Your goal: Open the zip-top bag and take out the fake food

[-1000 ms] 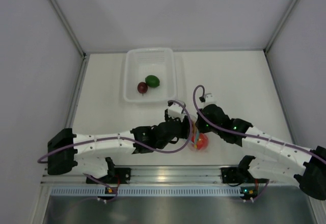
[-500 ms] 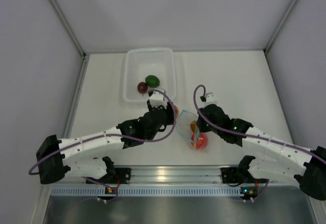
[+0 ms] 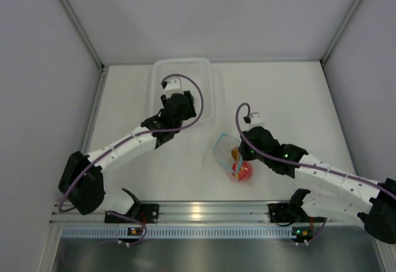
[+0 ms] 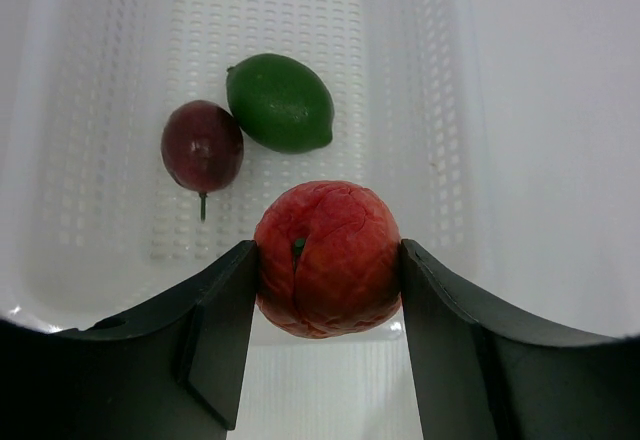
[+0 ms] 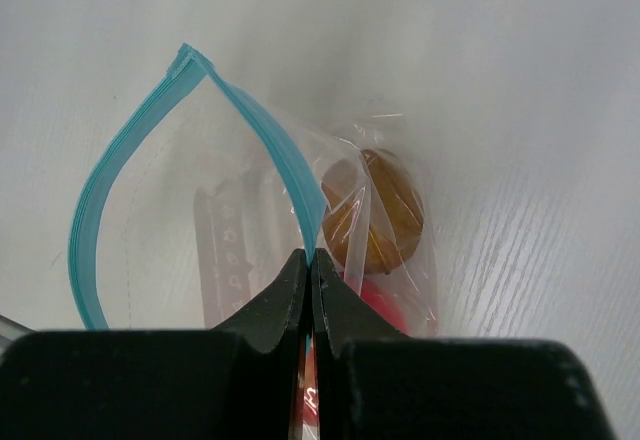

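bag (image 5: 240, 230) open on counter (image 3: 297, 99), right-centre, holding brown fruit (image 5: 375, 210), red fruit (image 3: 242, 172); green fruit (image 4: 279, 102), maroon fruit (image 4: 202, 146) in tub (image 4: 415, 80); orange-red fruit (image 4: 328, 258) gripped above.

tub (image 3: 209, 83) contents hidden under left arm (image 3: 124, 144) from above, red fruit (image 5: 385, 305) half behind right jaws

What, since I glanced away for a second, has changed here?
The left gripper, carrying a reddish-orange fruit, swung from the zip-top bag away to above the white tub. Unchanged: the right gripper stays shut on the bag's zip edge, a brownish fruit and a red fruit inside; the green fruit and maroon fruit lie in the tub.
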You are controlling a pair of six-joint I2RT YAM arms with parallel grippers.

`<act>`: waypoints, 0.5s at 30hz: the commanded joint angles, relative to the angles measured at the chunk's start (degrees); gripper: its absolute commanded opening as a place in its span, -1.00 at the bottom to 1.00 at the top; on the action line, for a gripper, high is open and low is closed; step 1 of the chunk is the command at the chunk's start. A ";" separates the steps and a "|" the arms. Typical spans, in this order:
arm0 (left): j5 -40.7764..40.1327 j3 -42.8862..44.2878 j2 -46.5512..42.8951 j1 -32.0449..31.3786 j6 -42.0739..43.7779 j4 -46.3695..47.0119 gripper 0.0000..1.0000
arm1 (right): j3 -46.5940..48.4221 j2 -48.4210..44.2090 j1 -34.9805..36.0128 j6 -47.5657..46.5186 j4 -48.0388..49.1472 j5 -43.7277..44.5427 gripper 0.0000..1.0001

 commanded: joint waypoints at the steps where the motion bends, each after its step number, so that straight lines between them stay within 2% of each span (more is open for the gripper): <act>1: 1.89 4.34 3.69 3.57 2.52 2.33 -1.00 | 1.23 -0.21 0.06 0.61 1.98 0.82 -1.00; 9: 2.93 13.65 16.86 7.97 4.99 2.16 -0.97 | 1.14 -0.56 -0.03 0.52 1.80 0.65 -1.00; 12: 5.13 14.28 19.43 8.59 4.99 2.25 -0.51 | 0.79 -0.74 -0.03 0.61 1.98 0.56 -1.00; 13: 5.58 14.28 19.61 8.59 4.64 2.16 -0.27 | 0.87 -0.57 0.06 0.44 1.89 0.65 -1.00; 14: 6.10 14.46 19.69 8.59 4.64 2.25 -0.19 | 0.79 -0.48 -0.03 0.52 1.80 0.82 -1.00; 15: 7.06 14.63 20.04 8.59 4.55 2.25 -0.01 | 0.96 -0.39 -0.03 0.26 1.72 0.82 -1.00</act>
